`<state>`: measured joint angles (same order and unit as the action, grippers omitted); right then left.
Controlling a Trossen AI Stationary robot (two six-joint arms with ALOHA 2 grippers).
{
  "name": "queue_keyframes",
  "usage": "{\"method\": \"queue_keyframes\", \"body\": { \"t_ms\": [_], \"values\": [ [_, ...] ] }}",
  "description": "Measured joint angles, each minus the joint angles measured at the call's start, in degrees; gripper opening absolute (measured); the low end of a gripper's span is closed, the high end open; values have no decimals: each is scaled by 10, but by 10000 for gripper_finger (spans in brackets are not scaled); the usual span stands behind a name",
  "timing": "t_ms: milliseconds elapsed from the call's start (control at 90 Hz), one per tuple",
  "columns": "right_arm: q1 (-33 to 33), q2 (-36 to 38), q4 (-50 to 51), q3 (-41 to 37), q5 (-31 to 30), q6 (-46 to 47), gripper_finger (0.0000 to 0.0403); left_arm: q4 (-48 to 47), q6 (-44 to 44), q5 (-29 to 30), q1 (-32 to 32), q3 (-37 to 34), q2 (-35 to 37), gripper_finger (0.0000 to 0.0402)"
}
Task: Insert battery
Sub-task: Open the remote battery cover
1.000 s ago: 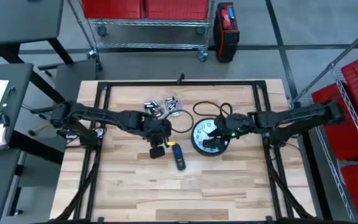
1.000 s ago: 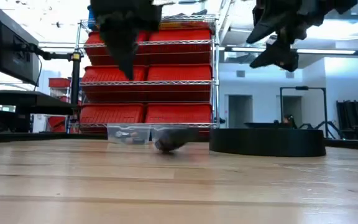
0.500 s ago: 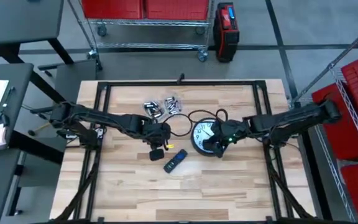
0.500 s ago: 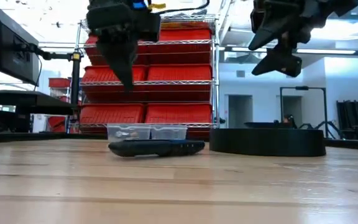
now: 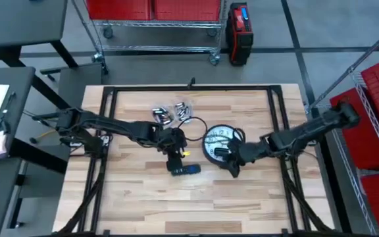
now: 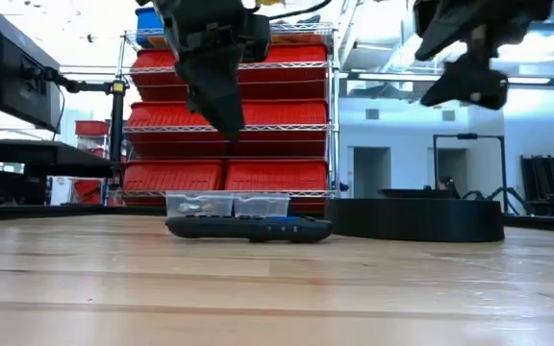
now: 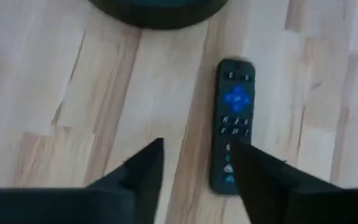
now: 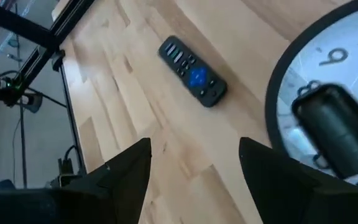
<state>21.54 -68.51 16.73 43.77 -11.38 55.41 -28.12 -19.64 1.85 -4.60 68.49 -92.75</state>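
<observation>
Hovering just above the remote, the left gripper has its fingers spread and empty; in the left wrist view the remote lies button-side up, just off one fingertip. That matters, because the battery compartment is presumably on the underside, so the remote looks due for a flip before any cell goes in. It rests flat on the table, near the clock, which lies face up.

Over at the clock's near edge, the right gripper hangs above the wood with its fingers apart, nothing between them. Its wrist view frames both the remote and the clock face, so it looks poised to help, perhaps to steady the remote.

The batteries sit in two clear plastic containers by the far edge, well apart from both grippers. None has been fetched yet.
</observation>
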Motion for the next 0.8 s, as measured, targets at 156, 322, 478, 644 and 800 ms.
{"method": "queue_keyframes", "body": {
  "t_ms": [156, 322, 478, 644, 800],
  "values": [
    [54, 0, 32, 0, -31, -18, 230, 10, 7, -13, -19, 0, -20, 249],
    [94, 0, 55, 0, -51, -52, 230, 34, 30, 13, -44, 0, -49, 259],
    [113, 0, 58, 0, -75, -76, 230, 52, 64, 29, -55, 1, -71, 254],
    [124, 0, 66, 0, -85, -66, 230, 52, 139, 32, -57, 1, -96, 252],
    [126, -1, 66, 0, -110, -17, 230, 51, 200, 33, -59, 0, -136, 252]
  ]
}}
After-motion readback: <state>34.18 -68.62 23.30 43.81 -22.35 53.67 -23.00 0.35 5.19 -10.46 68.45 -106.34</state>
